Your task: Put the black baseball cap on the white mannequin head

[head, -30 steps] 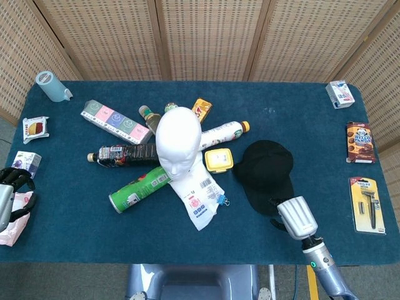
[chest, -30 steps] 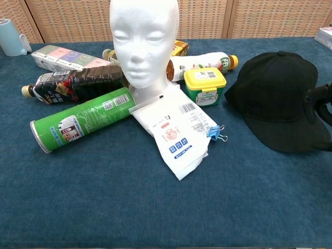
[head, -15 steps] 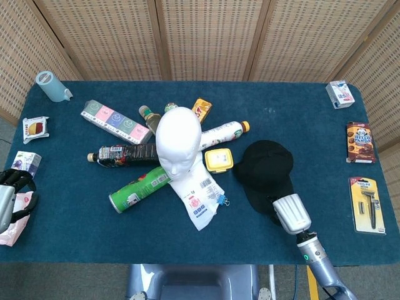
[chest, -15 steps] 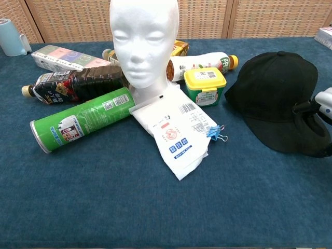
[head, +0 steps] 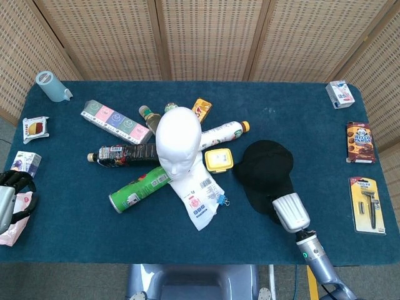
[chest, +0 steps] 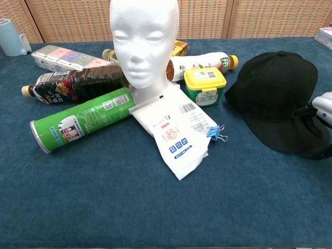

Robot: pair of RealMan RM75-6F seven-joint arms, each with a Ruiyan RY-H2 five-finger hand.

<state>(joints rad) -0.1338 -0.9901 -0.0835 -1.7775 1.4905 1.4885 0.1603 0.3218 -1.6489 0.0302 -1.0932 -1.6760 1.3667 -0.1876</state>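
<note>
Tabletop (head: 300,106) carrying the white mannequin head (head: 178,140), upright among bottles. Black baseball cap (head: 265,169) lies just right of that head. Right robot hand (head: 289,211) meets the cap's brim; whether it grips cannot be told. A firm brim pinch should precede lifting.

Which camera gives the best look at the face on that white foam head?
The chest view: the white mannequin head faces it, showing eyes, nose and mouth. The head view looks down on its crown, so the face is foreshortened.
</note>
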